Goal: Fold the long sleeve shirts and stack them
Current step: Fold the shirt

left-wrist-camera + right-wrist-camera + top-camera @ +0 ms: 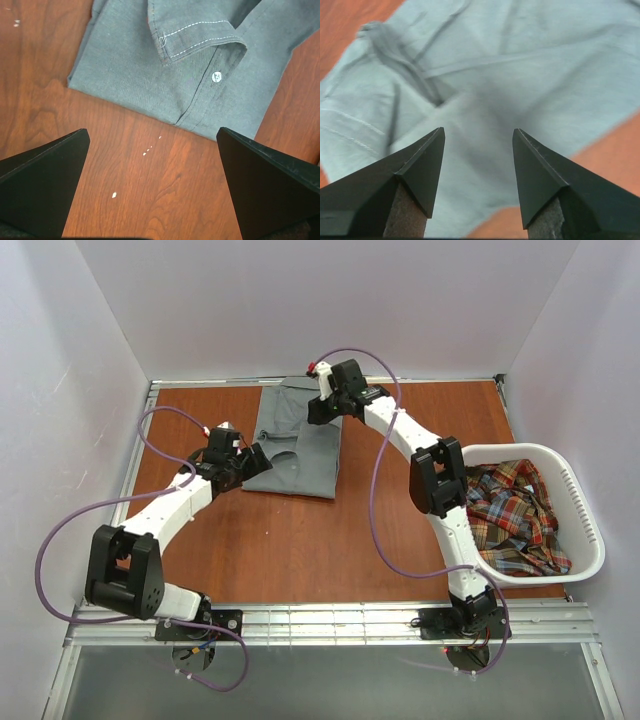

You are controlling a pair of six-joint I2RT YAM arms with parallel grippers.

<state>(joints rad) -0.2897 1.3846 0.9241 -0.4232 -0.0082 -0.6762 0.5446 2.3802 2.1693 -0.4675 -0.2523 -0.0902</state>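
Bench (300,560): red-brown wood surface, walled on three sides, with both arms mounted at its near edge.

Basket (592,540): white plastic, standing at the right edge of the bench beside the right arm.

Grey shirt (300,450): lies flat at the far middle of the bench in a folded rectangle, with some creases across the cloth. The left wrist view shows its white-stitched sleeve hem and a straight folded edge resting on the wood.

Plaid shirt (515,515): red, navy and yellow, crumpled inside the basket, well apart from the grey shirt.

Right fingers (318,412): spread apart with nothing between them, positioned over the far part of the grey shirt. Contact with the cloth cannot be determined.

Left fingers (258,458): spread wide and empty, at the left edge of the grey shirt. In the wrist view the tips sit over bare wood just short of the folded edge.

Button (216,76): white, on the grey shirt's front placket just beside the sleeve hem.

Specks (148,151): a few white marks on the wood between the left fingers.
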